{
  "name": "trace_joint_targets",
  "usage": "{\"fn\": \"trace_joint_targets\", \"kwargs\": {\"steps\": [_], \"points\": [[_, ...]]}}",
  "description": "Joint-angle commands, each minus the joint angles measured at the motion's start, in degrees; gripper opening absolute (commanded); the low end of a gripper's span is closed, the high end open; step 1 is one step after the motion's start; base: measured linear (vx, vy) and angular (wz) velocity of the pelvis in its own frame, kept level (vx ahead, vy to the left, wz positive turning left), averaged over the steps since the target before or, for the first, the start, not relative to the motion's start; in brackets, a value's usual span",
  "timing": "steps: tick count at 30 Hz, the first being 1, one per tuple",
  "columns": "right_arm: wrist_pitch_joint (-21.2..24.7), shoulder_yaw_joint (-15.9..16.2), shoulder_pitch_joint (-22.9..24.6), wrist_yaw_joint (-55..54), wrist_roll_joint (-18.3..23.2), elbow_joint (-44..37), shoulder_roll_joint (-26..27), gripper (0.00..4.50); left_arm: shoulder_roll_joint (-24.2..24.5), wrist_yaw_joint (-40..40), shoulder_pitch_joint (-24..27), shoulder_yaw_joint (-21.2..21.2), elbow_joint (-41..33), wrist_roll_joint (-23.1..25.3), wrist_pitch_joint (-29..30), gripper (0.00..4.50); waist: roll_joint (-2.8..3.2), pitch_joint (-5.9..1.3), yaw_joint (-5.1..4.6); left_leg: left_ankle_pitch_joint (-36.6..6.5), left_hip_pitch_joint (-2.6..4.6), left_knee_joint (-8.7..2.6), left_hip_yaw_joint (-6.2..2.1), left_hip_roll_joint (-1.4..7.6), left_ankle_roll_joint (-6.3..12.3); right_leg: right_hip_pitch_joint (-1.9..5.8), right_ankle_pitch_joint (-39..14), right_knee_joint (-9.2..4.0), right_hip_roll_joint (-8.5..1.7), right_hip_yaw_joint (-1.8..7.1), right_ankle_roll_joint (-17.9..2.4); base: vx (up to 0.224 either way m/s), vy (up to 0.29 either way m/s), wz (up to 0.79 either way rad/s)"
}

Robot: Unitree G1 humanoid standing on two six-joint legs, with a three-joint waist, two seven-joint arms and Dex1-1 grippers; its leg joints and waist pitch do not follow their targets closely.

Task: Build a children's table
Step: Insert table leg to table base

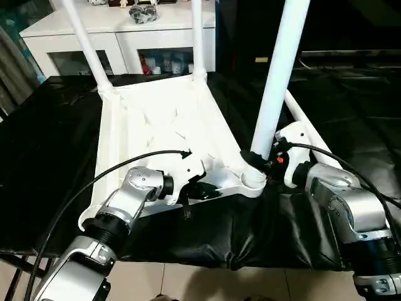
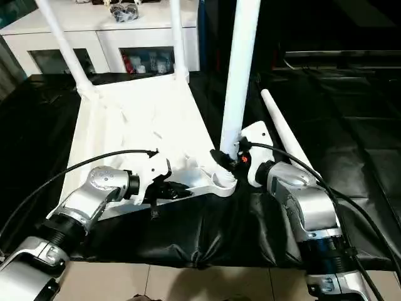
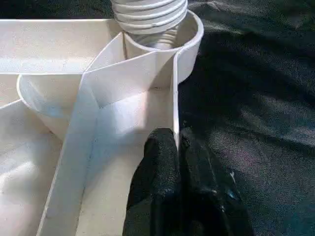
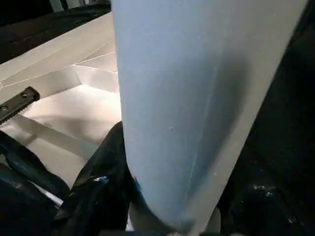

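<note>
Upturned tabletop [image 1: 156,119] on black sheet [image 1: 50,163], white cabinet [image 1: 125,37] behind

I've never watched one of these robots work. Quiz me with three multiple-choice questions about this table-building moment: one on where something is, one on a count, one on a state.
1. Where does the loose leg lie?
A. On the black cloth by the right arm
B. On the cabinet
C. Inside the tabletop

2. How many legs stand up from the tabletop?
A. One
B. Three
C. Four

3. What is the left claw doing?
A. Hanging open in the air
B. Pinching the tabletop's thin rim
C. Holding a leg

Answers: 1 A, it rests on the cloth beside the upright near leg. 2 B, two far corner legs plus the near one held by the right claw. 3 B, its black fingers close on the rim.
</note>
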Motion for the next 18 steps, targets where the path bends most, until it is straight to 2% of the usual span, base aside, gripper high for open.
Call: {"fn": "trace_joint_targets", "kwargs": {"steps": [1,8,9,11,13,18], "points": [[0.7,0.5,-0.8,1.6,0.9,-0.1,-0.7,1.89,1.0,0.1,0.1,0.5,1.6,0.8,0.5,0.0,-1.44,-3.49,0.16,-15.6,0.84,-4.14,-1.42,2.25,2.17,2.52,-24.3,-5.24,-2.92,2.0,-9.0,0.0,0.0,0.0],[2.3,2.3,-0.9,6.4,1.0,0.0,-3.6,1.89,1.1,-1.0,0.8,0.6,0.9,0.2,0.5,0.0,-1.55,-3.48,0.2,-15.1,0.77,-4.04,-1.36,2.27,2.62,2.57,-24.1,-5.24,-2.97,2.0,-9.4,0.0,0.0,0.0],[2.5,2.3,-1.0,6.8,1.1,0.2,-3.8,1.89,1.0,-0.8,0.8,0.6,0.8,0.2,0.1,0.0,-1.8,-3.5,0.16,-15.0,0.76,-4.04,-1.34,2.31,2.69,2.57,-23.9,-5.23,-2.95,2.01,-9.4,0.0,0.0,0.0],[2.7,2.3,-1.1,7.2,1.2,0.3,-3.9,1.89,1.0,-0.6,0.9,0.7,0.6,0.2,-0.3,0.0,-1.68,-3.46,0.24,-15.0,0.77,-4.06,-1.36,2.33,2.77,2.52,-24.1,-5.23,-2.95,2.01,-9.4,0.0,0.0,0.0],[3.4,1.8,-1.3,7.9,2.0,0.7,-3.9,1.89,1.4,-1.2,1.2,0.5,-0.6,0.3,-0.5,0.0,-1.88,-3.5,0.23,-14.9,0.75,-4.07,-1.37,2.39,2.78,2.52,-24.0,-5.21,-2.96,2.02,-9.4,0.0,0.0,0.0],[3.7,2.1,-1.9,8.6,2.3,1.1,-3.8,1.88,2.1,-2.6,1.8,0.2,-2.3,0.3,-1.0,0.0,-1.86,-3.55,0.27,-14.3,0.74,-4.1,-1.38,2.51,2.78,2.49,-22.6,-4.99,-3.02,2.1,-9.9,0.0,0.0,0.0]]}}
